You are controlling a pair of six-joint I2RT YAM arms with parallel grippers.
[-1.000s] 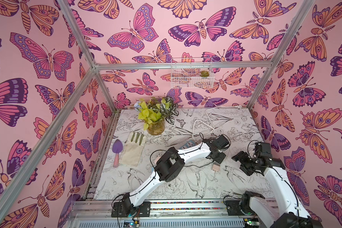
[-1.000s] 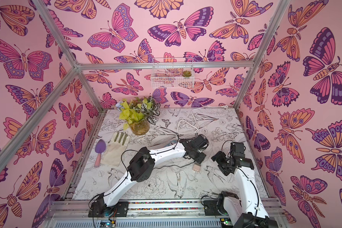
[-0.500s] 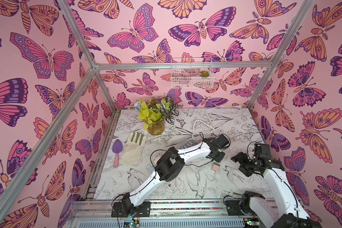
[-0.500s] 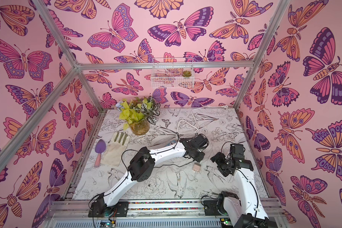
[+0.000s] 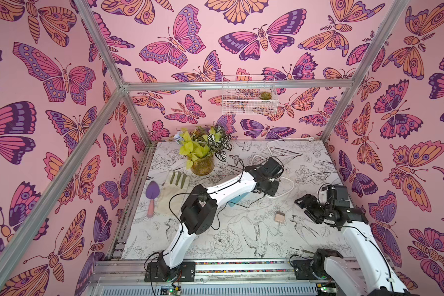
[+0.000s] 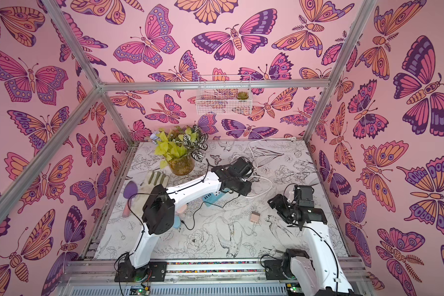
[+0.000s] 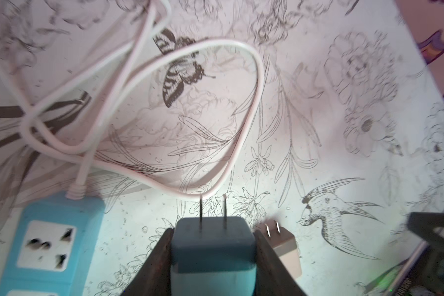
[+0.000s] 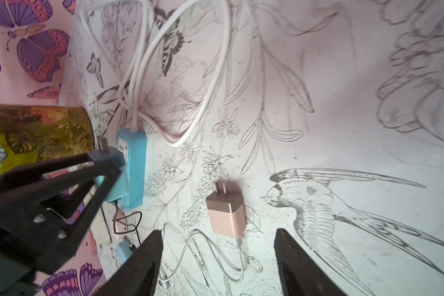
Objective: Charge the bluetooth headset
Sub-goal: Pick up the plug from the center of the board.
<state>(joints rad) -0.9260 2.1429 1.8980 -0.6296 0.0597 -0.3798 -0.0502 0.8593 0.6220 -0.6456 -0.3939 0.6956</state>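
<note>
Status, left gripper: clamps a blue rounded-cube wall charger between both fingers, with two flat metal prongs bare and pointing away from the wrist. Holds it raised over the white table printed with black line drawings, near the socket face of a light-blue plastic power strip and apart from it.

Power strip: lies flat on the table, partly under the left arm in a top view. Trails a thick white cord in loose loops toward the back wall.

Status, right gripper: stands with jaws apart, holding nothing. Hovers near a pale-pink square wall charger lying on the table with a thin white cable attached.

Bluetooth headset: cannot be identified with certainty. Small pink and light-blue rounded pieces: lie on the table against the left arm's elbow, mostly hidden by it. Join a thin black cable running toward the left gripper.

Other items, far left of the table: amber glass vase of green and striped leaves, purple trowel with pink handle, pale fabric glove.
</note>
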